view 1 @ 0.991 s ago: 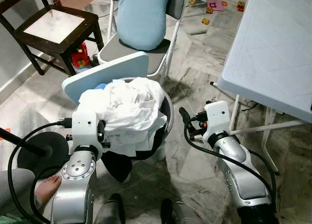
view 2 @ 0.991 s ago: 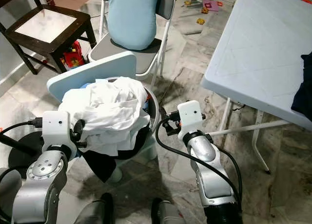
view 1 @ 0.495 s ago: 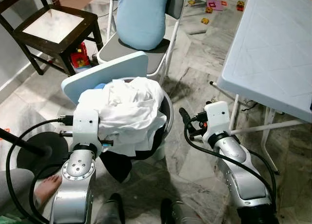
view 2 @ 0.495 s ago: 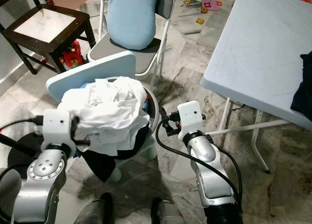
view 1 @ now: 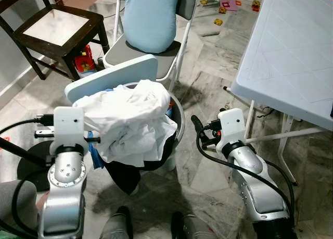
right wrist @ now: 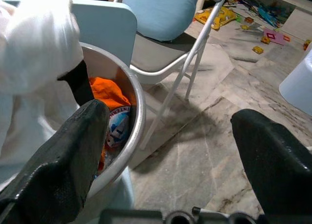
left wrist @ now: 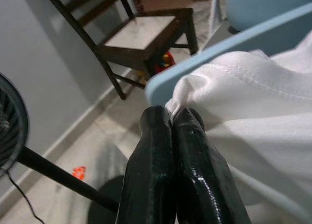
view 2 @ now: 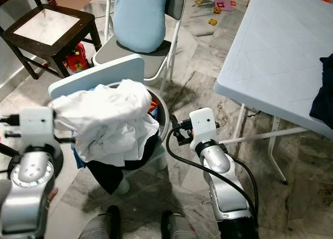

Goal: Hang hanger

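— From the head, left eye first?
— Straight ahead at 12 o'clock, a grey tub (view 1: 178,125) heaped with a white garment (view 1: 130,119). At its 9 o'clock edge, the left tool (view 1: 89,138), pinched onto the garment's hem and holding the cloth stretched towards 9 o'clock. Whether a hanger sits inside the cloth: cannot tell.
— And at the tub's 3 o'clock?
— The right tool (view 1: 200,132), just beside the rim, apart from it, gripping nothing. Behind the tub at 12 o'clock, a pale blue panel (view 1: 112,76) leaning on it, then a folding chair (view 1: 174,62) bearing a blue cushion (view 1: 151,15). At 10 o'clock a dark wooden chair (view 1: 57,28); at 2 o'clock a white worktop (view 1: 291,51).
— Right eye?
— Same layout; also a dark cloth (view 2: 322,90) on the worktop's 3 o'clock edge.
— Left wrist?
— Both black fingers (left wrist: 156,151) pressed together, a fold of white cloth clamped at the tips, blue panel just behind it.
— Right wrist?
— Fingers (right wrist: 58,155) spread wide. Between them bare marble floor (right wrist: 195,155), with the tub rim and an orange cloth (right wrist: 107,99) inside the tub beside one finger.
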You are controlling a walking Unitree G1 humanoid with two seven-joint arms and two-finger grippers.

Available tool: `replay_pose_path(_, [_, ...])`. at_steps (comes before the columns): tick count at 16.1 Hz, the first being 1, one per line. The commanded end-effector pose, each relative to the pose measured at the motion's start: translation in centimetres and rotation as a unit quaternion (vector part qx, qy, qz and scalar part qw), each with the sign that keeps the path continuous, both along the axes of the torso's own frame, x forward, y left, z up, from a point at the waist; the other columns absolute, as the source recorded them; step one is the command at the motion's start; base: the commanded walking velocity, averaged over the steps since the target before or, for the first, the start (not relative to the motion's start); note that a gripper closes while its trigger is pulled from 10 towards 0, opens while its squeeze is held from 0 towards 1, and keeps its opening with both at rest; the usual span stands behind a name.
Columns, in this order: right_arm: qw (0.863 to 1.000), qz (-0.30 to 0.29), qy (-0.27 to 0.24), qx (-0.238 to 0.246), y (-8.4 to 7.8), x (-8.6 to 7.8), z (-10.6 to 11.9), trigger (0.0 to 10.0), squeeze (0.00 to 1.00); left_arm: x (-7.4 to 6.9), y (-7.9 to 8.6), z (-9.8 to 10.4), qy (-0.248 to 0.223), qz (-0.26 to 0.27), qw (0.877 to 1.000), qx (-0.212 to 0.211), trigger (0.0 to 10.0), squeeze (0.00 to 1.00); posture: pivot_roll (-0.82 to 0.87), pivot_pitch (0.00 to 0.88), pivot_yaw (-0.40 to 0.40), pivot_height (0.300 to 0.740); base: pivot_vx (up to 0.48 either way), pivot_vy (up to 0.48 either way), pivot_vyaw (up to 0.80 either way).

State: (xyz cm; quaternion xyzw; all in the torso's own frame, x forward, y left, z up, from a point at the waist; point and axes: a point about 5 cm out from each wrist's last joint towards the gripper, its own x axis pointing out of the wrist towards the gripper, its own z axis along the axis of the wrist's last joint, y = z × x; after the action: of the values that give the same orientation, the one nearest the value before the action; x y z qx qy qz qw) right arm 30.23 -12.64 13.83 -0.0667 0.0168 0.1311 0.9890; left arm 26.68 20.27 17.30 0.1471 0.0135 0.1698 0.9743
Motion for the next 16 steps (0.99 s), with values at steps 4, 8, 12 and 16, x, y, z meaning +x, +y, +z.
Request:
replay_pose_path(4, [1.0, 0.002, 0.008, -0.003, -0.1, -0.1, -0.4, 10.0, 0.0, 1.6, 2.8, 2.6, -0.048, 0.032, 0.992, 0.109, 0.0, 0.0, 0.03, 0.257, -0.098, 0.74, 0.0, 0.0, 0.0])
replay_pose_path(8, [1.0, 0.001, 0.006, -0.001, -0.1, -0.1, -0.3, 10.0, 0.0, 2.3, -6.4, 2.1, -0.066, -0.285, 0.916, 0.273, 0.0, 0.0, 0.02, 0.253, -0.095, 0.74, 0.0, 0.0, 0.0])
replay_pose_path(12, [1.0, -0.001, 0.007, -0.002, -0.2, -0.2, -0.4, 10.0, 0.0, -2.4, -11.6, -4.5, 0.043, -0.53, 0.804, 0.266, 0.0, 0.0, 0.02, 0.254, -0.094, 0.74, 0.0, 0.0, 0.0])
replay_pose_path(16, [1.0, 0.0, 0.008, -0.003, -0.1, -0.1, -0.4, 10.0, 0.0, -3.5, -9.9, -6.3, 0.102, -0.521, 0.805, 0.265, 0.0, 0.0, 0.03, 0.255, -0.094, 0.74, 0.0, 0.0, 0.0])
